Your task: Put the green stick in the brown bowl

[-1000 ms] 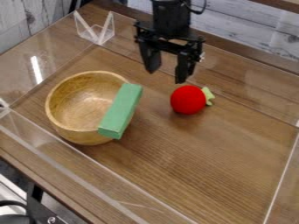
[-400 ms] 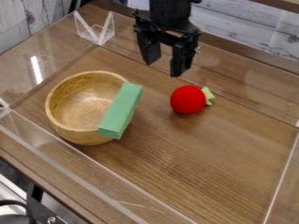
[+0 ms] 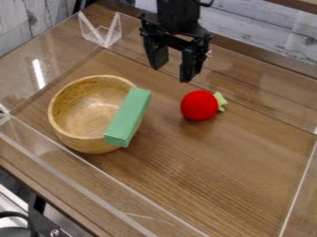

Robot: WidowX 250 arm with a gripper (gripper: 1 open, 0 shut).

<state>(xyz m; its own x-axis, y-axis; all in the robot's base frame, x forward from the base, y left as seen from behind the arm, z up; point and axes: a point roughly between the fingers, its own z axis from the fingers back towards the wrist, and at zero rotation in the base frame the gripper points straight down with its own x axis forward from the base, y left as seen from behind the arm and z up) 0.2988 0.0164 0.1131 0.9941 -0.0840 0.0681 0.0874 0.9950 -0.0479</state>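
camera view, only one i have: brown bowl (image 3: 74, 128) sits on the wooden table (image 3: 217, 185), left part of the frame, open side up, wood grain visible on its inner wall. green stick (image 3: 128, 118) is at the bowl's right side, lying slantwise over the rim, upper end leaning toward the right of the frame, lower end toward the bottom. it covers part of the bowl's right edge; from this angle i can't tell how much of it is inside the bowl and how much hangs outside. my gripper (image 3: 173, 68) is up at the top middle of the frame, dark, pincer spread wide, one finger on each side, nothing between them. it's apart from the stick and the bowl, above and to the right of both in the frame. red ball-like fruit (image 3: 198, 106) is right of the stick, near it but not touching, below the gripper in the frame. small pale green piece (image 3: 220, 101) shows just beside the fruit on its right; can't tell what it is. clear object (image 3: 104, 30) near the top left, see-through, shape hard to read. black cable (image 3: 18, 218) at the bottom left corner, beyond the table edge.
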